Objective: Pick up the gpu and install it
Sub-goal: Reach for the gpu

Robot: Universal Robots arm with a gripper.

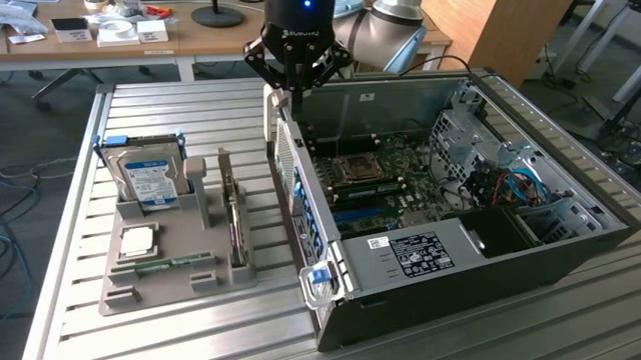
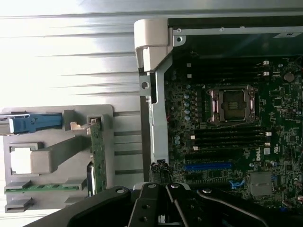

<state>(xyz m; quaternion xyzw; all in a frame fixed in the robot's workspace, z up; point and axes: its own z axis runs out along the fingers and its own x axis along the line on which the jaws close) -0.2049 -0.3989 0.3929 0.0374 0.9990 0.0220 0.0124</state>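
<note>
Ribbed metal table; black gripper pressed together over the case, flat green gpu upright in grey holder.

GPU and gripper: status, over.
Gripper shut, empty, over the computer case's edge. GPU on edge in its grey holder tray, untouched. Nothing in the way.

Slatted metal table, exterior view. Flat grey plastic holder tray sits toward the table's left edge, and the open black tower case lies on its side toward the right edge.

In the tray:
- The blue-labelled silver hard drive stands at the far left corner.
- The green gpu card stands on edge along the right side (the side nearest the case).
- The narrow green memory stick stands on edge near the front edge.
- The square silver processor chip lies just behind the stick.

The black gripper hangs over the case's far left corner.
</note>
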